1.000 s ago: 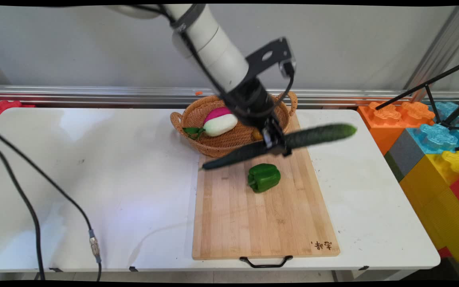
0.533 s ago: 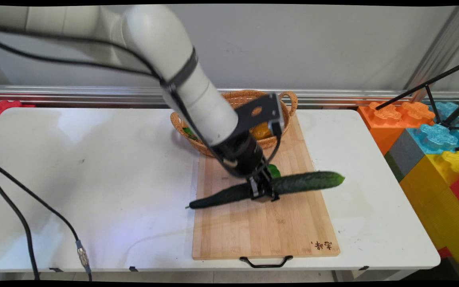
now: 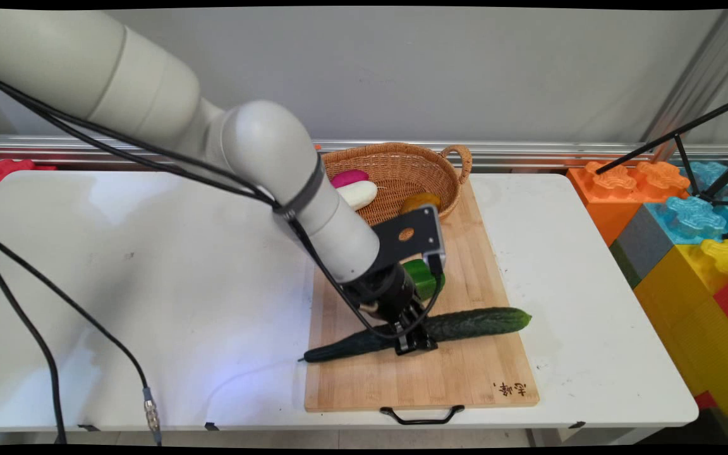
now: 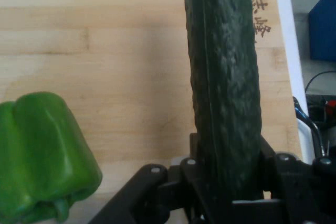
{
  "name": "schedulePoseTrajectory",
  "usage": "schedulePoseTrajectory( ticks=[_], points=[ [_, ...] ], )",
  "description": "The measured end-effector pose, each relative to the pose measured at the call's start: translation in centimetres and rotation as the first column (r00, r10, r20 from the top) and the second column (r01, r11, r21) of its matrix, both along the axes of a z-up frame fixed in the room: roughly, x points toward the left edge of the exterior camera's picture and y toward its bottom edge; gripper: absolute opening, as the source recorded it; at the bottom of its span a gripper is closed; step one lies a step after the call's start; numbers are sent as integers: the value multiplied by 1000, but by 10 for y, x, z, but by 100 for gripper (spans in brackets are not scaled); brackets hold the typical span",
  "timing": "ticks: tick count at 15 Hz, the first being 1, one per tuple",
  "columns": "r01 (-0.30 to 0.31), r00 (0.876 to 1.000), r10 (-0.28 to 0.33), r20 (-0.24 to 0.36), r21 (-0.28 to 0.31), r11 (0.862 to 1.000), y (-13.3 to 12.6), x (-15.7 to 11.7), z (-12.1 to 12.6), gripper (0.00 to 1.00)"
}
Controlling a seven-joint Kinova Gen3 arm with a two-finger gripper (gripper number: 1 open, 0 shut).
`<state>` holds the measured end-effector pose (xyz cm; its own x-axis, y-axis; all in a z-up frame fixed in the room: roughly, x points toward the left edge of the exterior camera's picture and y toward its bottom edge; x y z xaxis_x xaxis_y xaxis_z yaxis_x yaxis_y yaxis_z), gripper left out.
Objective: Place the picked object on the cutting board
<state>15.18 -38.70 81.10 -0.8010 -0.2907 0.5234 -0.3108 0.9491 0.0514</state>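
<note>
While the gripper (image 3: 416,341) clamps the cucumber (image 3: 471,323) at mid-length, it lies low across the cutting board (image 3: 459,385).
This looks like a set-down; next comes unclamping. Behind sit the green pepper (image 4: 42,156) and, farther, the basket (image 3: 402,167).

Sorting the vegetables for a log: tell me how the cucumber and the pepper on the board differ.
The cucumber is long, slim and dark green; the pepper is short, blocky and brighter green. The hand is shut on the cucumber at mid-length; the pepper lies free just behind it. The cucumber's skin is bumpy, the pepper's smooth and glossy. Both are over the board.
</note>
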Motion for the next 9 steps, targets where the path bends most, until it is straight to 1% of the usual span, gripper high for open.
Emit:
schedulePoseTrajectory(
  ticks=[5,6,9],
  points=[
    [5,1000,-5,-2,-9,1000,1,-6,-23,0],
    [8,1000,-8,-2,-15,1000,0,-8,-26,100],
    [12,1000,-12,-1,-28,1000,-3,-10,-32,100]
  ],
)
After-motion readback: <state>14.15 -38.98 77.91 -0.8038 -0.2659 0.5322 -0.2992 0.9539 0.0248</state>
